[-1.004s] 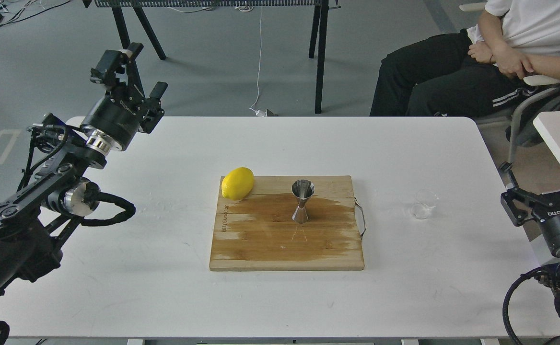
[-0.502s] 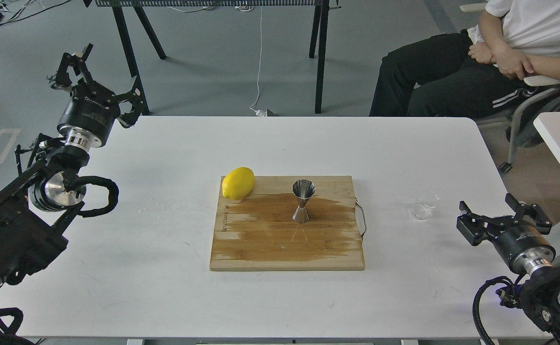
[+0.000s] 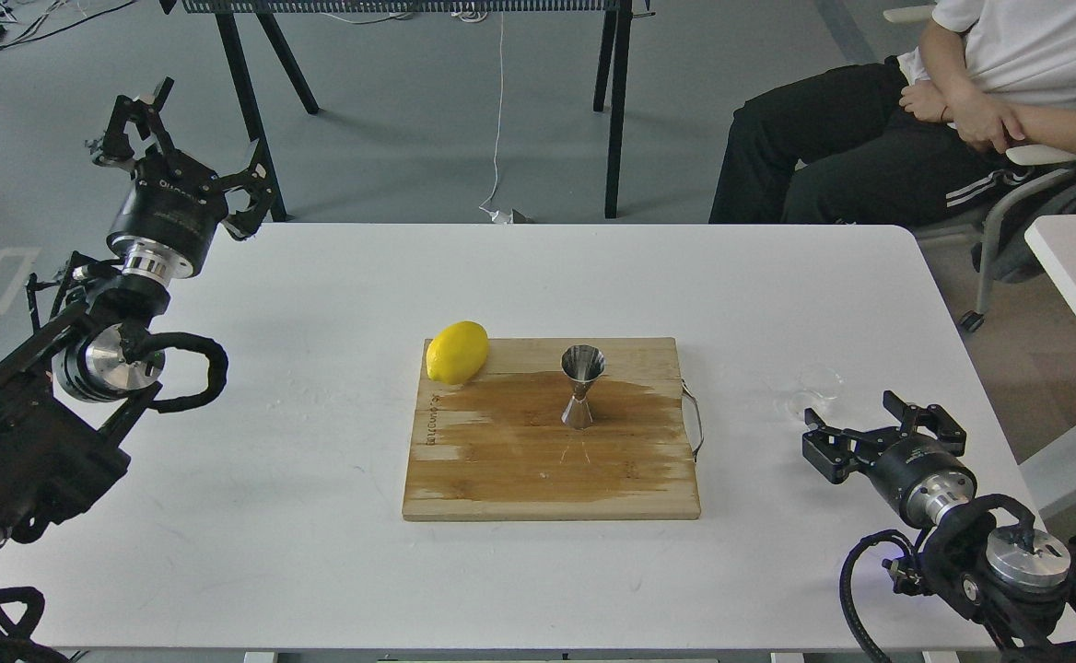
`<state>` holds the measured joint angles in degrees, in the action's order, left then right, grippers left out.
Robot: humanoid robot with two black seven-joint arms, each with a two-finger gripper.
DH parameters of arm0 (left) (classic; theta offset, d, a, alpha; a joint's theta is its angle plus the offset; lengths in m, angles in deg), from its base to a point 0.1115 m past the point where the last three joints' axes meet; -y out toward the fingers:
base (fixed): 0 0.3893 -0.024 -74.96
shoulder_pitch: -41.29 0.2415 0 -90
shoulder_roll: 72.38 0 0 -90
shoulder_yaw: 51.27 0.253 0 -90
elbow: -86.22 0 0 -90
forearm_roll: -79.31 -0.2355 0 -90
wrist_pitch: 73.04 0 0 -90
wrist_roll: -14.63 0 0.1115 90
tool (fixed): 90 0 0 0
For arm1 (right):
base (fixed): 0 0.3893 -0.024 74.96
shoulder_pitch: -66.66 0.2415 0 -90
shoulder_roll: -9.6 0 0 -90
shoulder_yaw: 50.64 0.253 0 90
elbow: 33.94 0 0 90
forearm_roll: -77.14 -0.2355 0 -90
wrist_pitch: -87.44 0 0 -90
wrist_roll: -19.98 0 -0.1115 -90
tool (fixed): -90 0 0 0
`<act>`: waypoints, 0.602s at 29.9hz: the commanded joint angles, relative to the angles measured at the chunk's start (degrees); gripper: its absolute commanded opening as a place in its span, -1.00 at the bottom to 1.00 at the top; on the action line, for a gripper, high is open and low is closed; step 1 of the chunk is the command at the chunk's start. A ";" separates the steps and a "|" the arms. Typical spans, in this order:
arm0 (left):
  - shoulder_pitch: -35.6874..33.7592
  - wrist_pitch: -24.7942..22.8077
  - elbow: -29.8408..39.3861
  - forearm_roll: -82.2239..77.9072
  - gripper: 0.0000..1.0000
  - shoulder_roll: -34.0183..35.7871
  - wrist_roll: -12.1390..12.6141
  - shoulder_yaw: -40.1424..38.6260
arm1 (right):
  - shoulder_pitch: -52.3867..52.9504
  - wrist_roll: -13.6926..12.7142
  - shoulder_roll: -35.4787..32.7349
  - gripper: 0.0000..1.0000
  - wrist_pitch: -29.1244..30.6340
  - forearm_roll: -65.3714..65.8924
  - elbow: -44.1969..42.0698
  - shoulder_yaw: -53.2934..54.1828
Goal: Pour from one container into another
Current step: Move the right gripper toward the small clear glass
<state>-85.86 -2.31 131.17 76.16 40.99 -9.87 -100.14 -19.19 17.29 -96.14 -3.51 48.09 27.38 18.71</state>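
Both sets of jaws stand apart and hold nothing; the right gripper point(image 3: 870, 425) sits low at the near right, just beside the clear cup point(image 3: 812, 390); the left gripper point(image 3: 174, 138) hangs high at the far left, well apart from everything. The jigger point(image 3: 582, 387) stands upright on the wet cutting board point(image 3: 501, 479), right of the lemon point(image 3: 457, 352). Judging the step as the grasp: straddle the cup's thin wall squarely; squeeze lightly so it neither buckles nor tips.
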 commanded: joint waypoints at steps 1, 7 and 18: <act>0.23 0.10 0.05 -0.01 1.00 -0.08 -0.11 0.00 | 2.08 0.06 2.37 1.00 0.17 0.32 -5.14 -0.01; 0.14 0.19 0.22 -0.01 1.00 0.01 -0.03 0.09 | 5.15 0.14 4.22 1.00 -0.09 0.49 -9.46 -0.09; -0.12 0.10 0.22 -0.09 1.00 0.10 0.06 0.09 | 10.69 0.06 6.15 1.00 0.16 1.02 -15.35 -0.18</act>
<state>-85.96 -2.19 131.40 76.06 41.09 -9.81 -100.04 -9.54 17.40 -90.55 -3.81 48.97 13.63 18.52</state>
